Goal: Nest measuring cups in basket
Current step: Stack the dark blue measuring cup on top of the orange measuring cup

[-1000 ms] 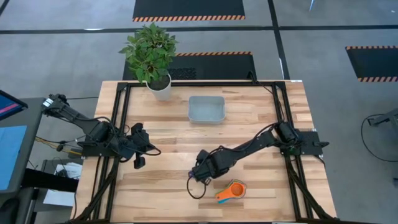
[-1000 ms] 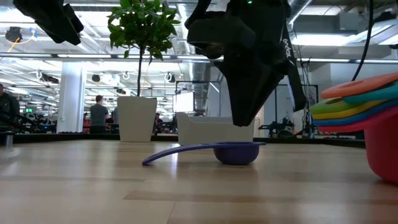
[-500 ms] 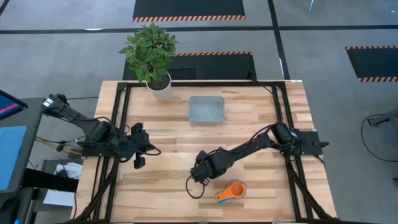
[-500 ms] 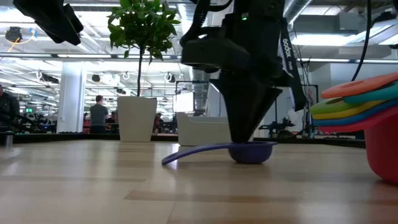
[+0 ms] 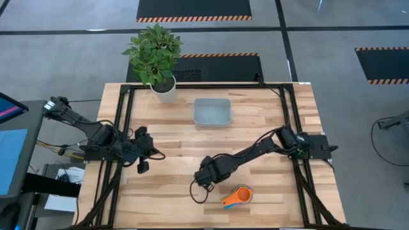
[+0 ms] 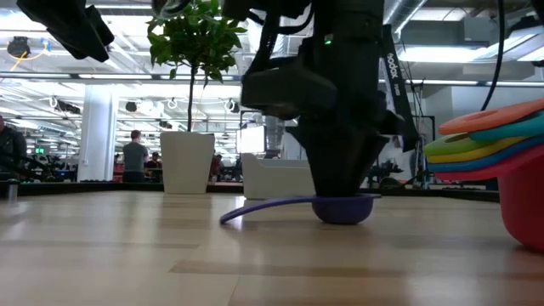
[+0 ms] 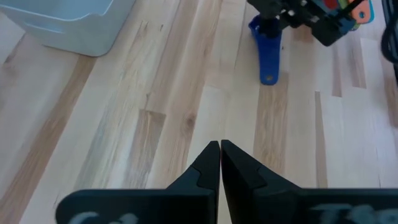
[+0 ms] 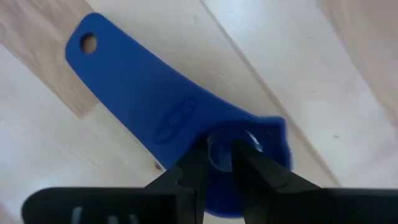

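Note:
The dark blue measuring cup (image 6: 344, 208) stands upright on its bottom at the table's near middle, and its flat handle (image 8: 134, 93) points away to one side. My right gripper (image 5: 203, 178) is down on it from above and part open at its bowl end. The other cups are nested in a stack (image 5: 238, 195) with the orange one on top and the red one (image 6: 523, 212) at the bottom, near the table's near edge. The pale basket (image 5: 212, 112) sits toward the far edge. My left gripper (image 7: 220, 149) is shut and waits over the table's left part (image 5: 142, 167). My right gripper straddles the dark blue cup's wall (image 8: 221, 149) where the handle joins the bowl. One finger (image 8: 252, 165) is on the bowl side and the other (image 8: 191, 169) on the handle side. The fingers come from above, pointing down. The cup sits upright on the table.
A white plant pot (image 5: 163, 89) with a leafy plant stands at the table's far left. Black frame rails (image 5: 124, 128) run along the left, right and far sides. Bare wood lies between the basket and the cups. People show in the room behind the table (image 6: 134, 157).
My right gripper has come down onto the dark blue cup. As it met the cup, the cup slid a short way toward the table's right and stayed upright on the wood. The left arm has kept still.

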Robot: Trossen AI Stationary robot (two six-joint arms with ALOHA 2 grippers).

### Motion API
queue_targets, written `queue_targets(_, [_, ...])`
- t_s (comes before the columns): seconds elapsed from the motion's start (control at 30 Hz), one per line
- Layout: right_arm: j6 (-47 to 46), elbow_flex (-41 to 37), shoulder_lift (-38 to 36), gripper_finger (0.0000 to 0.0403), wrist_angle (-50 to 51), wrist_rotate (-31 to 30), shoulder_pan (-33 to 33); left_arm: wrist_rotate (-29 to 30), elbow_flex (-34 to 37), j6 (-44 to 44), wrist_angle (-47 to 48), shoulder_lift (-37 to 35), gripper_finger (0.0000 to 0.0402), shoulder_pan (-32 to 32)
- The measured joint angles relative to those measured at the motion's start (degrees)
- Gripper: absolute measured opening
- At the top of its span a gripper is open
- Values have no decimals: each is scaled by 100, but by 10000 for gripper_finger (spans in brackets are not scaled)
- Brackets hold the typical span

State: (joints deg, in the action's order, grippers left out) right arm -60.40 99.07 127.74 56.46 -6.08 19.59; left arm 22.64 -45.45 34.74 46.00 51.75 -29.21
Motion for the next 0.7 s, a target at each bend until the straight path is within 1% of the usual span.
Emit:
queue_targets(0.13, [-204, 64, 4, 97, -20, 50, -73, -142, 0, -89, 0, 2, 2, 0])
queue_targets(0.33, [-242, 448, 4, 97, 59, 141, -144, -145, 0, -76, 0, 1, 2, 0])
queue_targets(0.5, [-17, 828, 4, 97, 724, -151, -170, -145, 0, -61, -2, 0, 2, -2])
queue_targets(0.7, [91, 894, 4, 97, 1404, -260, -181, -147, 0, -57, -2, 1, 2, 0])
